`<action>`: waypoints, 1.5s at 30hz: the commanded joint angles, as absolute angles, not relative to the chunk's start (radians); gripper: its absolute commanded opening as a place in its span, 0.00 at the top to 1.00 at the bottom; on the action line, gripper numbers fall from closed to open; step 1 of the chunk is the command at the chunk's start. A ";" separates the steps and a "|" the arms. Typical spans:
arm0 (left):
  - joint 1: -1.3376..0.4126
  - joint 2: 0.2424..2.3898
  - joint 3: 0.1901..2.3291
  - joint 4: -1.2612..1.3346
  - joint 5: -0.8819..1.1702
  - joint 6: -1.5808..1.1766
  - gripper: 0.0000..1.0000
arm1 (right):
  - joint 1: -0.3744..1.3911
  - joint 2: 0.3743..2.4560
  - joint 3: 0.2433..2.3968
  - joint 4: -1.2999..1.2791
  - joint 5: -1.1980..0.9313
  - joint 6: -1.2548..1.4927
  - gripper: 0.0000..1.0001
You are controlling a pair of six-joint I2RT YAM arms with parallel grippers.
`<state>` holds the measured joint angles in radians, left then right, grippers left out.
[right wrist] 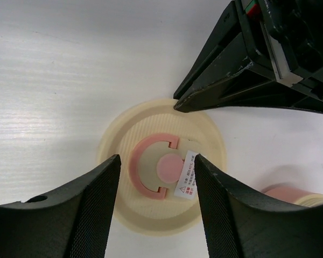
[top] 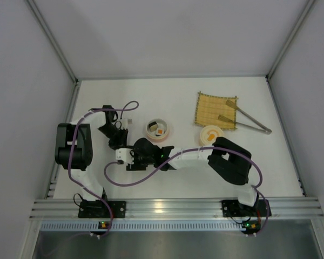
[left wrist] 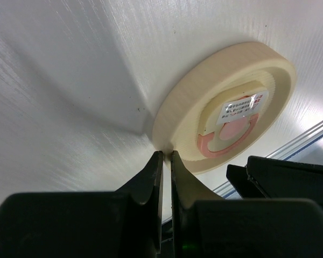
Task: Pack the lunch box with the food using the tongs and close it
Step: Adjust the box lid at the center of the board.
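The lunch box lid (right wrist: 161, 177), a cream disc with a pink C-shaped handle and a white label, lies flat on the white table. My right gripper (right wrist: 156, 158) hovers open just above it, one finger over each side of the handle. My left gripper (left wrist: 167, 153) is shut on the lid's rim (left wrist: 167, 142), which is pinched between its fingertips. From above, both grippers (top: 121, 143) (top: 130, 159) meet left of the round lunch box (top: 167, 129), which holds a sushi roll (top: 160, 131). The tongs (top: 251, 123) lie at the far right, untouched.
A tan bamboo mat (top: 213, 109) lies under the tongs' tips. A second round cream container (top: 210, 134) with something orange inside sits by the right arm's elbow. Purple cables loop around both arms. A pink and cream rim (right wrist: 290, 194) shows beside the lid.
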<state>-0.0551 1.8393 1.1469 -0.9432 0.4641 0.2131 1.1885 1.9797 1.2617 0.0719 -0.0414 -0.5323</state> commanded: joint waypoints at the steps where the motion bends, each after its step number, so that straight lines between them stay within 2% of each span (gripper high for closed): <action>1: -0.058 1.881 1.121 -0.943 0.377 0.264 1.00 | 1.203 2.008 1.267 0.081 -0.022 -0.571 0.44; 10: -0.058 1.882 1.115 -0.954 0.380 0.278 1.00 | 1.203 2.039 1.258 0.132 0.086 -0.646 0.47; 23: -0.060 1.873 1.085 -0.939 0.368 0.290 1.00 | 1.177 1.961 1.278 0.256 0.252 -0.643 0.59; 39: -0.060 1.862 1.086 -0.943 0.383 0.302 1.00 | 1.154 1.887 1.321 0.232 0.223 -0.612 0.59; 45: -0.049 1.812 1.130 -0.953 0.474 0.313 1.00 | 1.140 1.790 1.331 -0.024 0.083 -0.514 0.51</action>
<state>-0.0540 1.8355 1.1294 -0.9718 0.4885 0.2531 1.1561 1.9076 1.2797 0.1062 0.1684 -0.5762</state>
